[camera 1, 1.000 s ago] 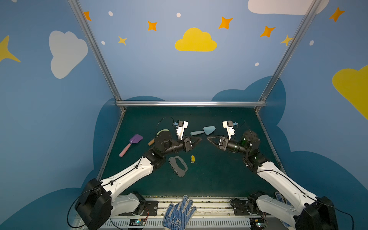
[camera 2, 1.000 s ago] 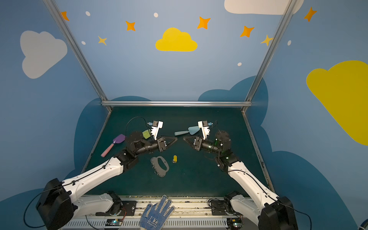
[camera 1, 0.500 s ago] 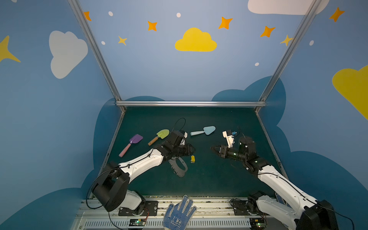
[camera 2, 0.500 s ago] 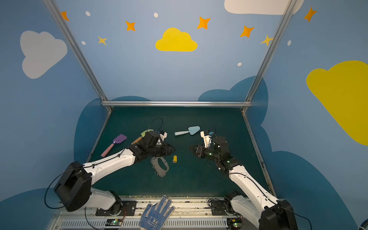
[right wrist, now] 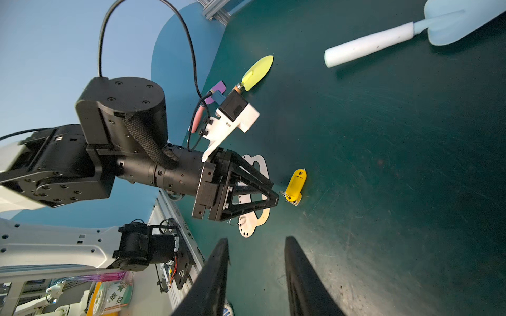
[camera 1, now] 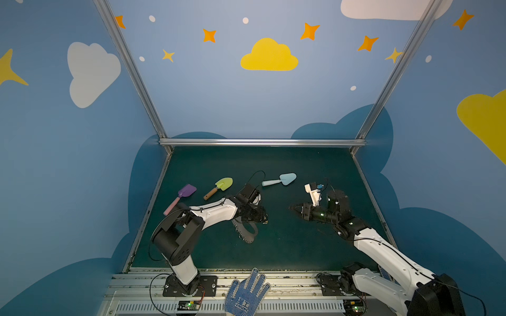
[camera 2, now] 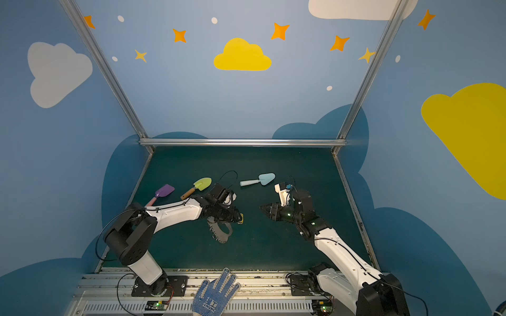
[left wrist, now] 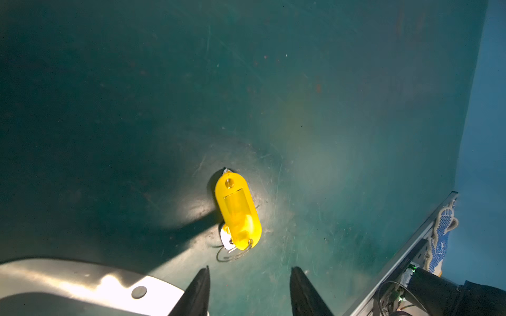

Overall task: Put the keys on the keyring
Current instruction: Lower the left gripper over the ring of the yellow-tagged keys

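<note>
The keys (left wrist: 237, 210), a silver key and a split ring on an oblong yellow tag, lie flat on the green mat (left wrist: 328, 136). In the right wrist view the keys (right wrist: 295, 186) sit just past the left gripper's tips. My left gripper (left wrist: 249, 270) is open and low over the mat, holding nothing, with the tag's ring end just ahead of it. The keyring (camera 1: 246, 238), a flat grey plate, lies partly under that gripper (camera 1: 262, 216) and shows as keyring (right wrist: 247, 229) and keyring (left wrist: 68, 273). My right gripper (right wrist: 257, 240) stands open and empty, to the right in a top view (camera 1: 291, 208).
A purple toy shovel (camera 1: 187, 191), a yellow-green one (camera 1: 223, 184) and a light blue one (camera 1: 284, 179) lie behind the arms. A blue-dotted work glove (camera 1: 246, 295) rests on the front rail. Aluminium frame bars edge the mat.
The left arm has come down toward the mat over the keyring, and its jaws have spread wider. The right gripper has also dropped lower and stays apart on the right.
</note>
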Robot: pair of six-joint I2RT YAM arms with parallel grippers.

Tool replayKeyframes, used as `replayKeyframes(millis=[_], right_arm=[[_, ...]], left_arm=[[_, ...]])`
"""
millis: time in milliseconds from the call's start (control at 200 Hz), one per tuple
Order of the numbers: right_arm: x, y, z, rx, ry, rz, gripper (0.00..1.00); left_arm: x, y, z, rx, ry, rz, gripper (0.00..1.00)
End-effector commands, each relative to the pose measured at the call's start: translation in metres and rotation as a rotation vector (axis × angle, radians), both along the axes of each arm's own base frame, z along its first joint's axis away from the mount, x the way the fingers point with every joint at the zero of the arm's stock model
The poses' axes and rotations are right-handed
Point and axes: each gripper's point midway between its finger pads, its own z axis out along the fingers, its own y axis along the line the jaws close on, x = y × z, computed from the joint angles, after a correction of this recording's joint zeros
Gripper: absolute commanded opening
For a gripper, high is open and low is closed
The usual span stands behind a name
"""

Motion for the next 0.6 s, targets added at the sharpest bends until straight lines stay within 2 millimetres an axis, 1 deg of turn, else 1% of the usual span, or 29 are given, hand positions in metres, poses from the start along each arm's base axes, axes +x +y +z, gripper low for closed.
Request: replayKeyframes(millis=[0, 110, 165, 210, 305, 340, 406, 466, 526, 591], right_arm=[[-0.002, -0.002, 0.000, -0.004, -0.019, 0.001, 0.37], [-0.002, -0.001, 0.000, -0.004, -0.014, 0.006, 0.37], [-0.002, -0.001, 0.000, -0.002, -0.013, 0.007, 0.37], [-0.002, -0.001, 0.000, -0.003, -0.013, 0.005, 0.37], [-0.002, -0.001, -0.001, -0.003, -0.014, 0.005, 0.37], [-0.002, -0.001, -0.001, -0.003, -0.013, 0.005, 0.37], [-0.002, -0.002, 0.000, -0.003, -0.016, 0.004, 0.37], [-0.002, -0.002, -0.001, -0.003, -0.016, 0.002, 0.37], [-0.002, -0.001, 0.000, -0.001, -0.019, 0.003, 0.37], [-0.002, -0.001, 0.000, 0.000, -0.017, 0.004, 0.37]], left_arm=[[0.003, -0.003, 0.000, 0.021, -0.035, -0.046, 0.49], [0.005, -0.007, -0.002, 0.022, -0.040, -0.069, 0.46], [0.004, -0.010, -0.003, 0.025, -0.031, -0.089, 0.38], [0.003, -0.012, -0.005, 0.030, -0.021, -0.104, 0.36], [-0.002, -0.013, -0.010, 0.044, -0.001, -0.129, 0.25], [-0.003, -0.012, -0.012, 0.053, 0.006, -0.130, 0.25], [-0.003, -0.009, -0.015, 0.079, 0.004, -0.128, 0.27], [-0.003, -0.008, -0.016, 0.082, -0.002, -0.125, 0.27], [-0.002, -0.007, -0.015, 0.084, -0.008, -0.122, 0.30], [-0.001, -0.008, -0.015, 0.090, -0.018, -0.119, 0.31]])
